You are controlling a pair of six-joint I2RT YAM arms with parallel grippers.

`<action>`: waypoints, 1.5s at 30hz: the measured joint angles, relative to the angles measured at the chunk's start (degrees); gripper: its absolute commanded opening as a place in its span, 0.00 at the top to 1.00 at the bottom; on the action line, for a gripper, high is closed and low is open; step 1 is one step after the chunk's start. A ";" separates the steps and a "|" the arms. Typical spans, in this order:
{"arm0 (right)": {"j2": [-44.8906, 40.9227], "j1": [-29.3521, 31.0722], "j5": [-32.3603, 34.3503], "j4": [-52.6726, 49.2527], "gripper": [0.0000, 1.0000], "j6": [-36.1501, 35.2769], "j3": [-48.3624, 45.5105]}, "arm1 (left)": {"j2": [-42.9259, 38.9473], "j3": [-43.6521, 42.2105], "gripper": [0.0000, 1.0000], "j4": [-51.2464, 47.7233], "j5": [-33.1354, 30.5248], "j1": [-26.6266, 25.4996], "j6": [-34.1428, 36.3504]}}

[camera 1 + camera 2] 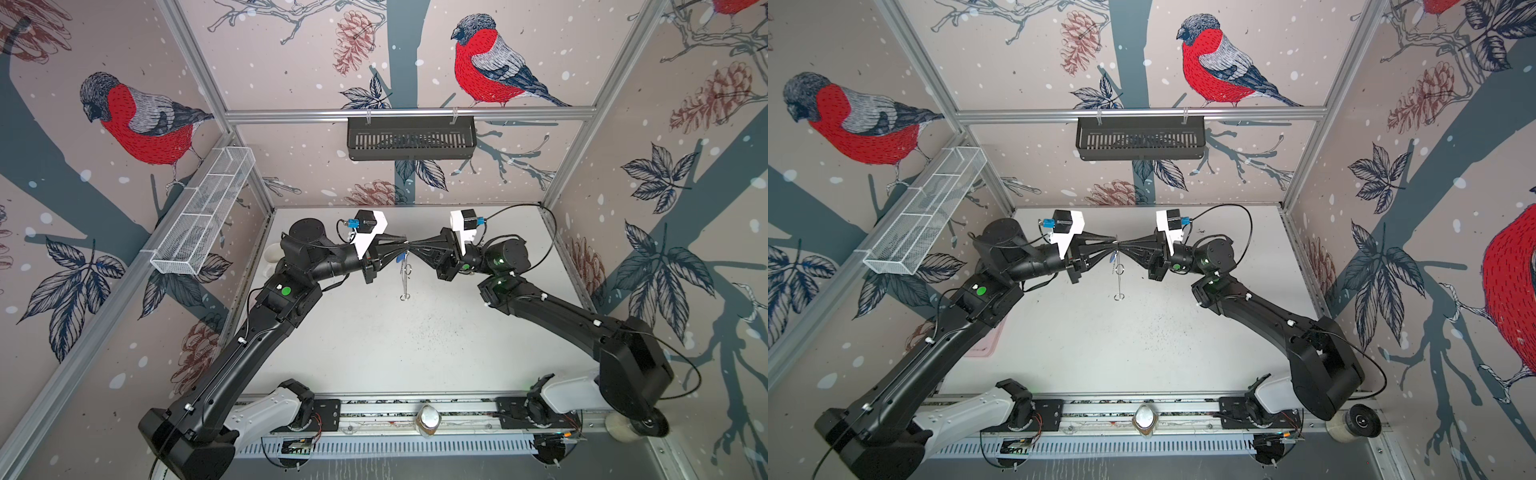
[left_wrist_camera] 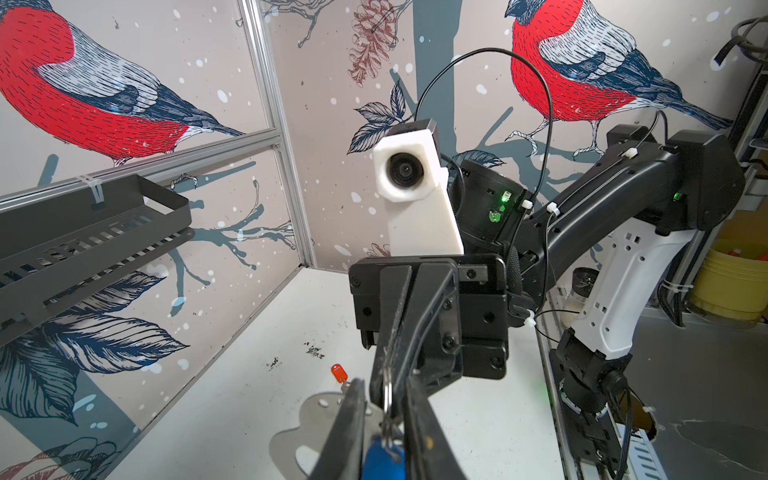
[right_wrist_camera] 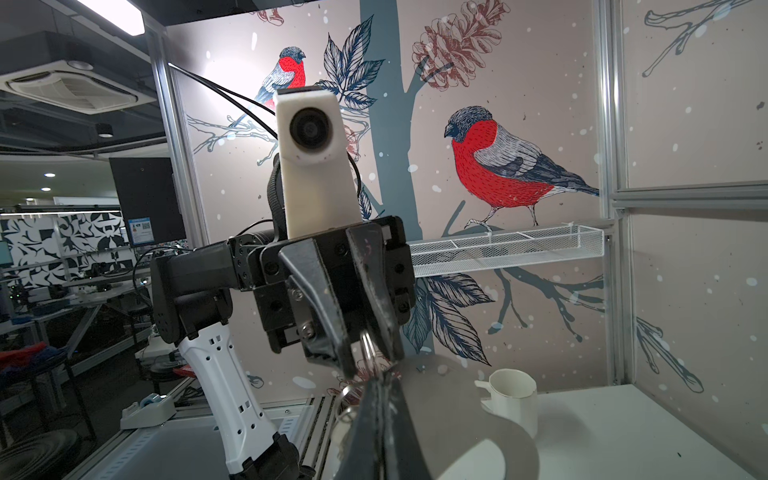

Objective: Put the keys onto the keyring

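Above the middle of the table my left gripper [image 1: 404, 248] and right gripper [image 1: 412, 249] meet tip to tip. The keyring [image 1: 404, 282], a flat grey holder, hangs edge-on below them; it shows broadside in the wrist views [image 2: 299, 436] [image 3: 457, 415]. My right gripper [image 3: 380, 384] is shut at the holder's upper edge. My left gripper [image 2: 382, 382] has its jaws narrowly apart around a silver ring [image 2: 387, 399] of the keys, with the blue tag [image 2: 380, 457] hanging between the fingers. I cannot tell whether they pinch the ring. A red tag [image 2: 339, 372] shows past the holder's edge.
A white cup [image 3: 509, 395] stands at the table's back left corner. A white mesh basket [image 1: 203, 216] hangs on the left wall and a black basket [image 1: 411, 137] on the back rail. A jar [image 1: 429, 419] sits on the front rail, a tape roll [image 1: 619, 430] at the front right.
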 measured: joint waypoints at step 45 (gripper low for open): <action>-4.66 5.49 27.78 -34.71 0.72 -16.85 0.63 | 9.81 9.68 1.00 -22.40 -29.83 -2.08 -8.22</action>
